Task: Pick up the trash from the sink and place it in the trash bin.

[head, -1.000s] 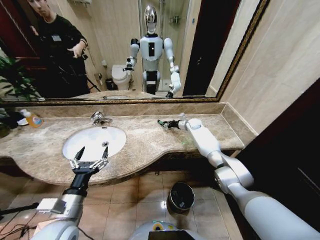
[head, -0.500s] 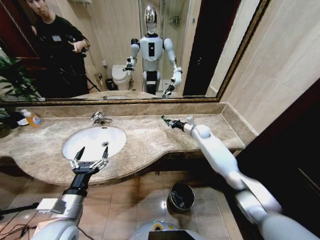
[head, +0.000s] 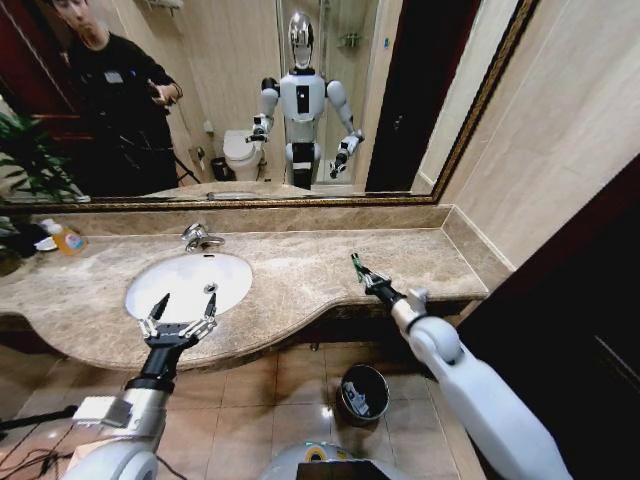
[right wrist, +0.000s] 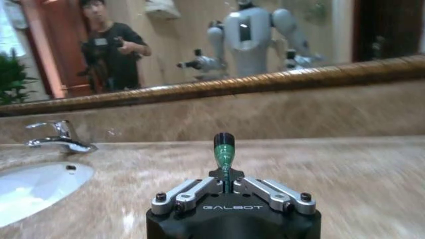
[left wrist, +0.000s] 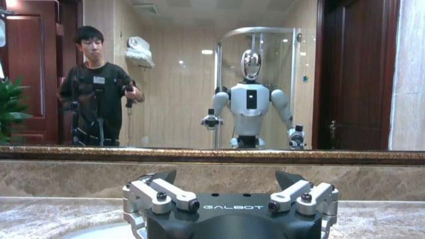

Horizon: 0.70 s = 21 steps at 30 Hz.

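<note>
Marble counter [head: 300, 275]: right gripper [head: 362, 273] above its front edge, pinching a green piece of trash [right wrist: 223, 149]; left gripper [head: 181, 315], fingers spread, at the sink [head: 185, 280]; trash bin [head: 362, 392] on the floor below.

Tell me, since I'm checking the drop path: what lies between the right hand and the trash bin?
In the head view, only the marble countertop's front edge and tiled floor separate the right hand, shut on a small green piece, from the dark round trash bin.

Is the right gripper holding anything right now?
Yes, in the right wrist view the right gripper has its jaws shut on a small green piece with a dark tip, above the marble top.
</note>
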### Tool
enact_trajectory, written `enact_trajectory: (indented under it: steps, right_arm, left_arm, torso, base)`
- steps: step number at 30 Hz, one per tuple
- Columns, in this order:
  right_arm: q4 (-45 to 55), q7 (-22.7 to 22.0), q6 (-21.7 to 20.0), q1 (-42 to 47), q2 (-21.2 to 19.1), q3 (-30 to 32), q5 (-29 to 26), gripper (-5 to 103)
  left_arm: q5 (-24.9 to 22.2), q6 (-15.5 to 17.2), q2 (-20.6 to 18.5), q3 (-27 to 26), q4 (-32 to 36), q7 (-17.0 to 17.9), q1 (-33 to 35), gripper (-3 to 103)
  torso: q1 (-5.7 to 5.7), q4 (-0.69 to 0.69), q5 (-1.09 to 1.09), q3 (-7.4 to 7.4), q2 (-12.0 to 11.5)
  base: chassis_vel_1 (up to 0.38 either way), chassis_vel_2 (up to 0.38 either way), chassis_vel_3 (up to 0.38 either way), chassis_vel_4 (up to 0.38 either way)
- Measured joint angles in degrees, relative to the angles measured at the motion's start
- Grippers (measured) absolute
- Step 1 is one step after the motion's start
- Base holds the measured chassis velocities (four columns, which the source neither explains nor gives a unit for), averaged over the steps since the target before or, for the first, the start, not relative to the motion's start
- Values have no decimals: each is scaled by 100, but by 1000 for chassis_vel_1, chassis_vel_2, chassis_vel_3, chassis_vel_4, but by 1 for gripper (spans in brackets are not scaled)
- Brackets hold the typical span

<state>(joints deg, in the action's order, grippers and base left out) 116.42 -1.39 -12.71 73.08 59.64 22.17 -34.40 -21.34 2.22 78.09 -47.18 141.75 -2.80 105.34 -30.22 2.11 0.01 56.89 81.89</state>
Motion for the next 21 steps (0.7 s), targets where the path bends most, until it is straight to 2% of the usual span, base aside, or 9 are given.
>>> enact_trajectory:
  steps: [4, 10, 13, 14, 18, 19, 21]
  right_arm:
    - [157, 360, 362, 972, 291, 493, 329, 3]
    - [5, 629, 834, 1689, 624, 713, 526, 3]
    - [-584, 689, 1427, 2029, 902, 688, 834, 3]
    - [-584, 689, 1427, 2029, 902, 688, 834, 3]
    - [-1865, 816, 1867, 1838, 1327, 453, 1266, 3]
    - [-1865, 816, 1867, 1838, 1327, 453, 1266, 3]
    - [-2831, 790, 2046, 1473, 1606, 335, 1571, 3]
  left_arm:
    - [0, 0, 1, 0, 0, 0, 0, 100]
    - [0, 0, 0, 0, 0, 1, 0, 100]
    - [0, 0, 0, 0, 0, 1, 0, 100]
    - [0, 0, 0, 0, 0, 1, 0, 100]
    - [0, 0, 0, 0, -1, 0, 0, 100]
    - [0, 0, 0, 0, -1, 0, 0, 100]
    - [0, 0, 0, 0, 0, 0, 0, 100]
  torso:
    - [0, 0, -1, 0, 0]
    - [0, 0, -1, 0, 0]
    - [0, 0, -2, 0, 0]
    - [0, 0, -2, 0, 0]
    - [0, -1, -1, 0, 0]
    - [0, -1, -1, 0, 0]
    - [0, 1, 0, 1, 0]
  base:
    - [0, 0, 0, 0]
    - [0, 0, 0, 0]
    - [0, 0, 0, 0]
    - [0, 0, 0, 0]
    - [0, 0, 0, 0]
    - [0, 0, 0, 0]
    - [0, 0, 0, 0]
